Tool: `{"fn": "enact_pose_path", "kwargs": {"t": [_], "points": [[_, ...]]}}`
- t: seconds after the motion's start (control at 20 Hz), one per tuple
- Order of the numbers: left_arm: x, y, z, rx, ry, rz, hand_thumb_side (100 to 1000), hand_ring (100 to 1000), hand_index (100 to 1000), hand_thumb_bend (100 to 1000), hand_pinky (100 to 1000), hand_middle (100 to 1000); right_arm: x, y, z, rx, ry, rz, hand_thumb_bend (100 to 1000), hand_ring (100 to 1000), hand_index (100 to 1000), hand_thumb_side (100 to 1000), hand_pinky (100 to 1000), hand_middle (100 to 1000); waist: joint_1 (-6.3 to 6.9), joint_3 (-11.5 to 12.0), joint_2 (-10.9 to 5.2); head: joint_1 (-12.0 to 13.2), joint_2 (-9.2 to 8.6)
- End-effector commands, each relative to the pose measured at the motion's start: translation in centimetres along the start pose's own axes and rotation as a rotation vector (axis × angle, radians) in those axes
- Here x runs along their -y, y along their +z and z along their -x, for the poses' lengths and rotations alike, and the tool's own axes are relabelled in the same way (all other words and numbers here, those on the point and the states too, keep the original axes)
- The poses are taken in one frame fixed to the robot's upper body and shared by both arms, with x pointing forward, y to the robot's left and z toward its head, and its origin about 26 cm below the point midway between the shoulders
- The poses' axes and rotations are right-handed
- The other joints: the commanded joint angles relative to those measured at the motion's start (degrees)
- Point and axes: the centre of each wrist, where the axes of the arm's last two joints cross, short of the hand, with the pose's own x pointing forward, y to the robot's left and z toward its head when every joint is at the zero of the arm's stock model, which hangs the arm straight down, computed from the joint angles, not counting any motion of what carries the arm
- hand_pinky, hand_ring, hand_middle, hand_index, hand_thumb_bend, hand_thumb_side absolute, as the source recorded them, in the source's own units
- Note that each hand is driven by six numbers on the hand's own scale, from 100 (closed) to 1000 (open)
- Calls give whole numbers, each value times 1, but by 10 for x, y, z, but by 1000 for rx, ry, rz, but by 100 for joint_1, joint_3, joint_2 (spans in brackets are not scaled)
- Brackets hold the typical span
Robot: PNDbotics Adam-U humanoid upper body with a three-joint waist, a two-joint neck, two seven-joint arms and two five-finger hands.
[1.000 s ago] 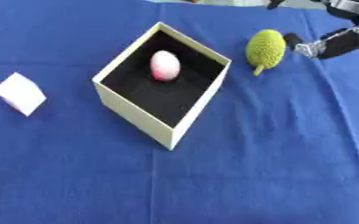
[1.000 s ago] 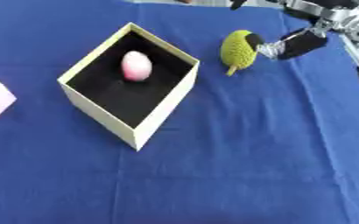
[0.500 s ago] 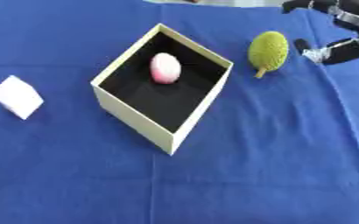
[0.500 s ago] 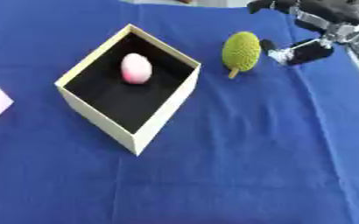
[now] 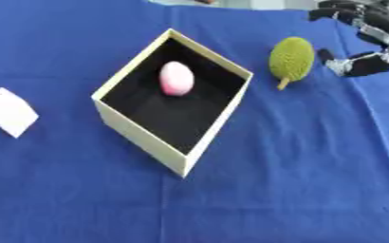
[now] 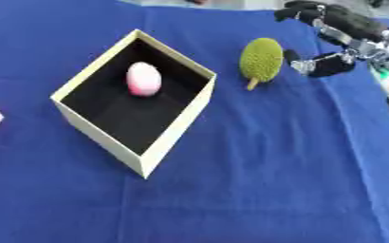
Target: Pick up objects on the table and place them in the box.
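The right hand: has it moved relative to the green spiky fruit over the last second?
Yes. The right hand was higher up a second ago, only overlapping the green spiky fruit in view; now a gap of blue cloth shows between them, the hand drawn off toward the table's right edge.

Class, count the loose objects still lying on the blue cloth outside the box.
2: a bumpy green fruit with a stem right of the cream cardboard box, and a white block far left. None seem hidden.

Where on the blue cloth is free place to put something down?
The whole near side, in front of the box, is bare. So is the strip between the box and the white block. It is crowded at the far right, around the green fruit and the right hand.
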Motion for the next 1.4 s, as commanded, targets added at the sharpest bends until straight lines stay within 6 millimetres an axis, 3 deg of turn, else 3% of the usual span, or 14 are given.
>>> {"fn": "enact_pose_path", "kwargs": {"t": [0.05, 0.5, 0.55, 0.9, 1.25, 1.4], "points": [[-5, -7, -9, 31, -29, 22, 570, 797, 780, 100, 687, 705, 18, 3, 6, -20, 56, 8, 100, 1000, 987, 165, 1000, 834, -1, 19, -86, -32, -123], [-6, -6, -9, 27, -35, 23, 570, 798, 780, 100, 687, 705, 19, 3, 7, -9, 72, -4, 100, 1000, 986, 168, 1000, 834, -32, 52, -21, -51, -136], [-6, -7, -9, 27, -34, 24, 571, 798, 779, 100, 686, 705, 19, 2, 6, -4, 78, -17, 100, 1000, 989, 223, 1000, 850, -55, 68, 14, -57, -137], [-6, -8, -9, 35, -31, 18, 571, 796, 777, 100, 685, 703, 16, -3, 2, -6, 163, -106, 100, 1000, 989, 352, 1000, 865, -114, 113, 103, -70, -157], [-6, -8, -9, 32, -32, 14, 572, 796, 776, 100, 685, 701, 3, -7, 0, 3, 237, -169, 100, 1000, 976, 452, 1000, 849, -135, 127, 125, -74, -138], [-6, -9, -9, 33, -29, 13, 572, 795, 776, 100, 684, 701, -2, -8, -1, 5, 254, -196, 100, 1000, 949, 427, 1000, 826, -139, 129, 127, -79, -134]]}}
